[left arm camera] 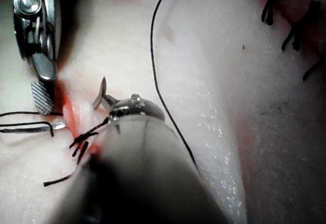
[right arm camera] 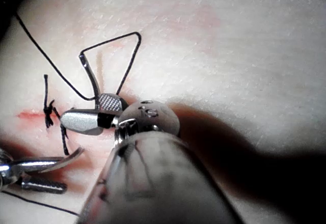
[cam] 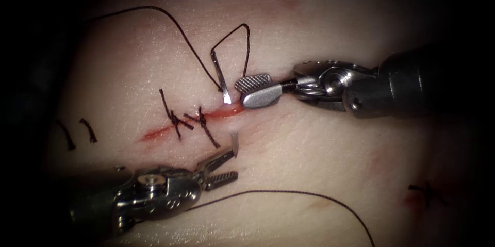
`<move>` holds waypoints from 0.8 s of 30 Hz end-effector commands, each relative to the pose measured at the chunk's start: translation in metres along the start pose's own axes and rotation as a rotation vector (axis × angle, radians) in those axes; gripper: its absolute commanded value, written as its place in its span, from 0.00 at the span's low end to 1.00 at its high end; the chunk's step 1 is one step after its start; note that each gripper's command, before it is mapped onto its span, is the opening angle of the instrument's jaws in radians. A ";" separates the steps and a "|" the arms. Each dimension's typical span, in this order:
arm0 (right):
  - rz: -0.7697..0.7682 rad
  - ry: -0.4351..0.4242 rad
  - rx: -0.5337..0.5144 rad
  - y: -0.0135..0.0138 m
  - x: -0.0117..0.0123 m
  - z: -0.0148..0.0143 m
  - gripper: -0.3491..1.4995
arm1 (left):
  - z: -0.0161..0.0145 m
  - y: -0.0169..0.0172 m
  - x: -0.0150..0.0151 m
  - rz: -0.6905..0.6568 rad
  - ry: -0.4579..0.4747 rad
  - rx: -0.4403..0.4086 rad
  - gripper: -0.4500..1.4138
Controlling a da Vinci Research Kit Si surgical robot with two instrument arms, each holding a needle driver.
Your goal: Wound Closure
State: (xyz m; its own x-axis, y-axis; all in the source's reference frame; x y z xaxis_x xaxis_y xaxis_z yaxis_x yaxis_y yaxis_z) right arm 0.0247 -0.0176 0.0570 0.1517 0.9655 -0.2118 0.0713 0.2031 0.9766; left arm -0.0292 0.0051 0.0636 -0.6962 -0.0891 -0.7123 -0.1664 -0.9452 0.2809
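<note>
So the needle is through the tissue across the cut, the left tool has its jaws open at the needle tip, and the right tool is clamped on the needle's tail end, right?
Not quite. The right tool has its jaws open and holds nothing; it sits beside the needle's tail end, as the endoscope view shows. The needle does pass through the tissue across the cut, and the left tool is open at the needle tip.

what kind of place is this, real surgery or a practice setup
Likely a bench suturing practice setup: a slab of tissue with a cut, knotted stitches, and the needle through the cut.
</note>
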 end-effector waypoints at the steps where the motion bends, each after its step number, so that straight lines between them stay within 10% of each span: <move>1: 0.000 -0.001 0.001 0.0005 -0.0004 0.0007 0.85 | 0.0006 0.0000 -0.0001 0.000 -0.003 0.000 0.49; 24: -0.014 -0.003 0.003 0.0008 -0.0017 0.0009 0.77 | 0.0021 -0.0016 0.0005 0.023 0.042 0.049 0.56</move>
State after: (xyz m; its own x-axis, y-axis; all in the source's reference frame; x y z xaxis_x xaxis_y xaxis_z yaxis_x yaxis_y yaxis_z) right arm 0.0248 -0.0187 0.0578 0.1531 0.9619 -0.2266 0.0736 0.2175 0.9733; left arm -0.0305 0.0071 0.0637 -0.6676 -0.1271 -0.7336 -0.1845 -0.9263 0.3284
